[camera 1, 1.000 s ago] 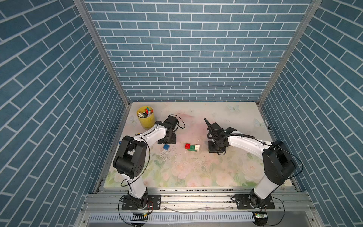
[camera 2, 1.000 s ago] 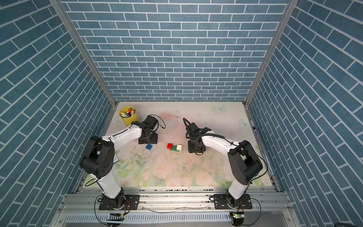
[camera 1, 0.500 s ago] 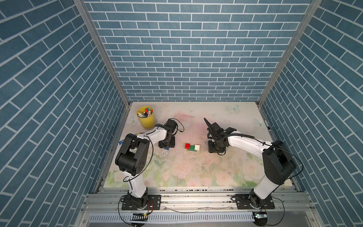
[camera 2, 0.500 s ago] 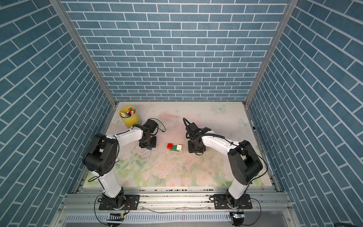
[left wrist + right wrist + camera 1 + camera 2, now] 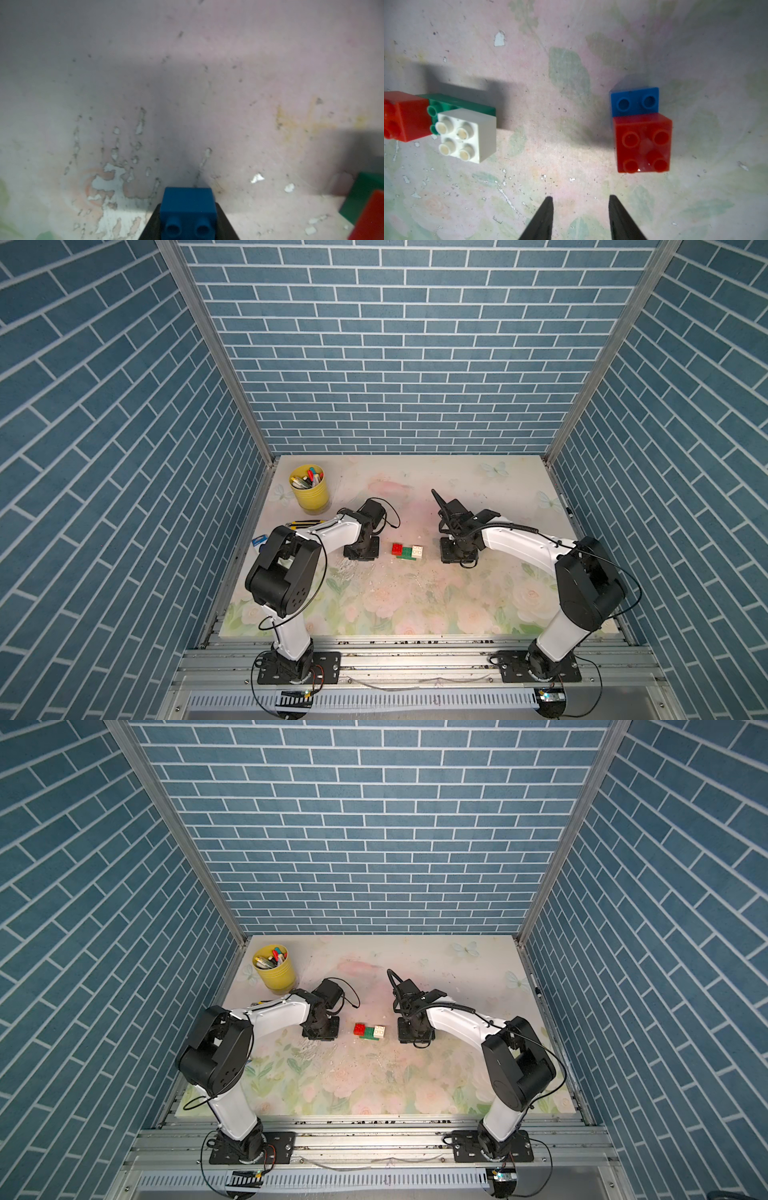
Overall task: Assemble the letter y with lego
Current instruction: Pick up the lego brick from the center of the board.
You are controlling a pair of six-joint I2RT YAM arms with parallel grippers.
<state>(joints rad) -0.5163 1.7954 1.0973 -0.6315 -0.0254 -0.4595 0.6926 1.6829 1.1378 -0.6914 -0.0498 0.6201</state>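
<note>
A blue lego brick (image 5: 188, 207) sits between the black fingers of my left gripper (image 5: 188, 209), which is shut on it low over the mat. In both top views that gripper (image 5: 361, 549) hides the brick. A joined cluster (image 5: 407, 551) (image 5: 370, 1031) of red, green and white lego lies between the arms. The right wrist view shows its white brick (image 5: 465, 135), green brick (image 5: 456, 101) and red brick (image 5: 402, 116). Apart from it stands a red brick (image 5: 643, 143) stacked on a blue brick (image 5: 634, 101). My right gripper (image 5: 580, 197) is open and empty just short of that stack.
A yellow cup (image 5: 309, 493) (image 5: 274, 971) of pens stands at the back left of the floral mat. A yellow-and-black tool (image 5: 305, 523) and a small blue object (image 5: 259, 540) lie near the mat's left edge. Brick-patterned walls close in three sides.
My left gripper has come down over the loose blue brick and shut on it; that brick no longer shows from above. The right arm has stayed put.
</note>
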